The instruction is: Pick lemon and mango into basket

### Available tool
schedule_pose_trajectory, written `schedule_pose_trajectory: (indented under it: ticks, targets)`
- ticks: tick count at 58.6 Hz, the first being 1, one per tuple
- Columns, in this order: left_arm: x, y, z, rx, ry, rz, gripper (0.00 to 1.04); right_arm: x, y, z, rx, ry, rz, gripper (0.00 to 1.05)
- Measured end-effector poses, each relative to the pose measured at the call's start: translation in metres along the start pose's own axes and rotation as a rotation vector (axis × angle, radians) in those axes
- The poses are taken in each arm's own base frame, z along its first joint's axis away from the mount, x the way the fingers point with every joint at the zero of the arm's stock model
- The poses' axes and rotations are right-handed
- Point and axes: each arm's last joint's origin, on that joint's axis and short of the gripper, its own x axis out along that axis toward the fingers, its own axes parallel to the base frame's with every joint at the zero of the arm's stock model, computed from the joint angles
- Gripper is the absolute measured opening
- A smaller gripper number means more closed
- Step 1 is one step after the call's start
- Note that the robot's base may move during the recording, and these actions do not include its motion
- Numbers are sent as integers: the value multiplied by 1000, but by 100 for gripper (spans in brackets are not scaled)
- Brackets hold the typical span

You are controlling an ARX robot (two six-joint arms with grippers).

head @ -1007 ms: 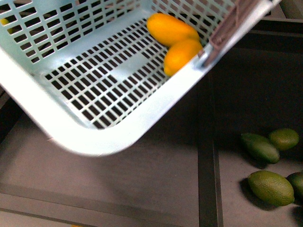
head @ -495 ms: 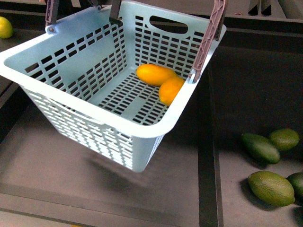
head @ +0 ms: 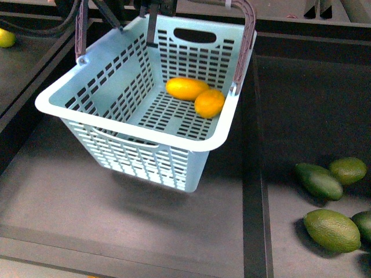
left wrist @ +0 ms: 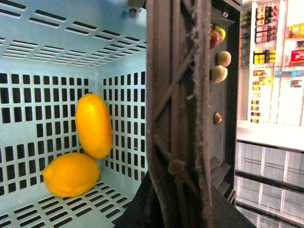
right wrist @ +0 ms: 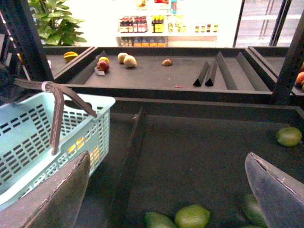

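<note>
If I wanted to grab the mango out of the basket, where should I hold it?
Probably around its middle, across the narrow width, coming straight down from above. The mango lies flat on the basket floor; its long sides are open at the middle, while one end touches the lemon and tall walls block any sideways reach.

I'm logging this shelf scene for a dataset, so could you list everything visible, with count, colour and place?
basket: one, light teal, brown handle, lifted above the dark shelf.
mango: one, yellow-orange, inside basket, touching lemon.
lemon: one, orange-yellow, inside basket.
green fruits: at least five, dark green, shelf's right compartment.
yellow-green fruit: one, far left.
distant fruits: several, mixed colours, back shelf.
left gripper: on the basket handle; closure hidden.
right gripper: fingers apart, empty.
</note>
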Motion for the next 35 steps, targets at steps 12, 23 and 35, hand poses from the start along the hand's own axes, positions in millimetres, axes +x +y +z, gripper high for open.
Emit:
schedule_pose_trajectory:
  ticks: [12,23,35]
  targets:
    - [-7,26,-2,18,-5,23,5,0,0,0,0,0,0,96]
    - [-18,37,-2,19,-4,33,6,0,0,0,0,0,0,96]
    - [-35,39,3,-44,-44,47,43,0,0,0,0,0,0,96]
